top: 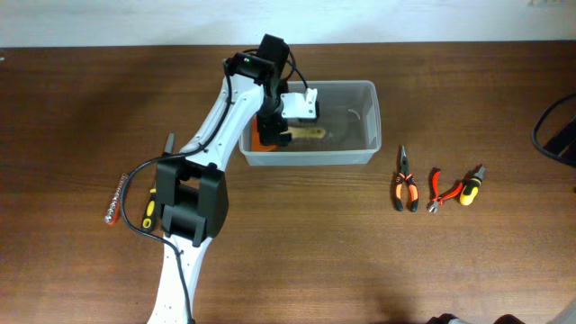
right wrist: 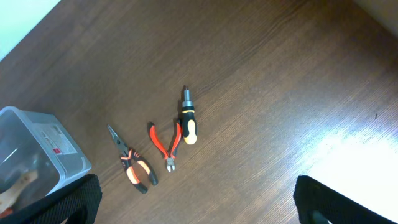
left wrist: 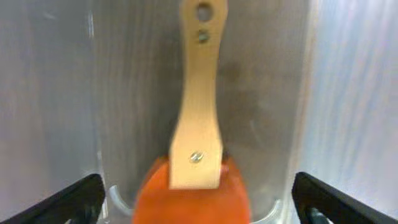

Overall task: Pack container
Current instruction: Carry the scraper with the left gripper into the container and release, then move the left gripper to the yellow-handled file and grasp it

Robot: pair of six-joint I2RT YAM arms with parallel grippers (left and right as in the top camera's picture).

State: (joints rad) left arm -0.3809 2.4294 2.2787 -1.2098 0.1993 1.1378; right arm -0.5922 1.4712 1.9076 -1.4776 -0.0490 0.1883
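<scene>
The container point(top: 373, 121) is a clear plastic tub at the table's middle back. Inside it lies a tool with a pale wooden handle point(left wrist: 199, 99) and an orange head point(left wrist: 193, 196), also seen from above as a wooden handle point(top: 310, 133). My left gripper point(top: 277, 126) reaches down into the tub's left end. In the left wrist view the left gripper point(left wrist: 199, 202) is open, its dark fingertips point(left wrist: 74, 199) far apart on either side of the orange head and not touching it. My right gripper point(right wrist: 196, 199) is open over bare table, holding nothing.
Right of the tub lie orange-black pliers point(top: 404, 189), red cutters point(top: 436, 189) and a yellow-black screwdriver point(top: 470, 186). Left of my left arm's base are a metal bit strip point(top: 113, 200) and a yellow-black screwdriver.
</scene>
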